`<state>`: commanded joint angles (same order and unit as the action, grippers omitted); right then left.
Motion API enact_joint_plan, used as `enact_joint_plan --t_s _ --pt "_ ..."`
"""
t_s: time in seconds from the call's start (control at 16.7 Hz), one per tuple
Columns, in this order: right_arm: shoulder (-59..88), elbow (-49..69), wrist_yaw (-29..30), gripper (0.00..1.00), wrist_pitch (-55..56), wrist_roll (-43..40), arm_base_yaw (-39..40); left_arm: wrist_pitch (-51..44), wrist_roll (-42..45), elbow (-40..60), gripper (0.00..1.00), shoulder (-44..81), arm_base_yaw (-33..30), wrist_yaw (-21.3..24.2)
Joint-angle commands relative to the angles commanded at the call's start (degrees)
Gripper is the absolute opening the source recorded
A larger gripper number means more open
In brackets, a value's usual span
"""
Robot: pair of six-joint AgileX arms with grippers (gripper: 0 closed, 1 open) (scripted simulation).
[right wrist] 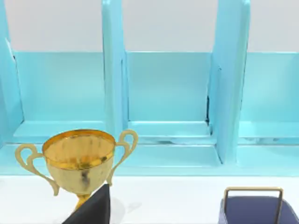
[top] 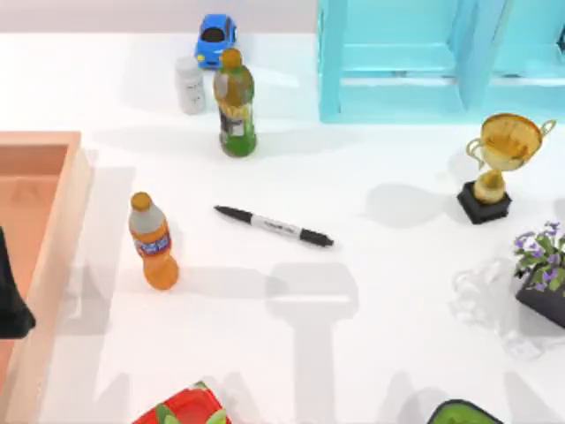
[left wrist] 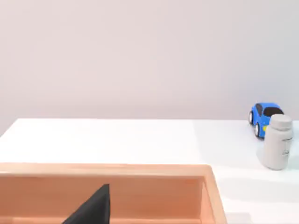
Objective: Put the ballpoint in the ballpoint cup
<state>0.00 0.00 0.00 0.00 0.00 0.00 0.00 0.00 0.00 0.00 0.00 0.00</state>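
the ballpoint (top: 274,226) lies flat just right of the orange bottle (top: 154,242), so either arm should descend squarely over its white barrel; i cannot tell either gripper's state.

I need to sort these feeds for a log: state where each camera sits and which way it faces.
Top view: above the table, looking down on the pen, two bottles, trophy; dark gripper tip at the left edge.
Left wrist view: low over the wooden tray, facing the wall; dark gripper part at the frame's edge.
Right wrist view: facing the blue shelf, behind the trophy.
Shared: toy car and white jar appear in top and left wrist views.
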Motion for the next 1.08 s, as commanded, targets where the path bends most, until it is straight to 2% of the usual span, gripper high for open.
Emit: enact_joint_plan --t_s 0.24,0.48,0.72,1.08 --pt "1.59 1.56 0.11 1.0 -0.89 -0.28 0.5 0.0 0.0 0.0 1.0 0.0 0.0 0.0" --pt "11.42 11.17 0.8 1.0 -6.35 -1.98 3.5 0.0 0.0 0.0 1.0 0.0 0.0 0.0" --pt "28.37 27.55 1.96 1.0 -15.67 -4.84 8.59 0.0 0.0 0.0 1.0 0.0 0.0 0.0" --pt "61.93 59.99 4.3 1.0 -34.15 -10.4 18.66 0.0 0.0 0.0 1.0 0.0 0.0 0.0"
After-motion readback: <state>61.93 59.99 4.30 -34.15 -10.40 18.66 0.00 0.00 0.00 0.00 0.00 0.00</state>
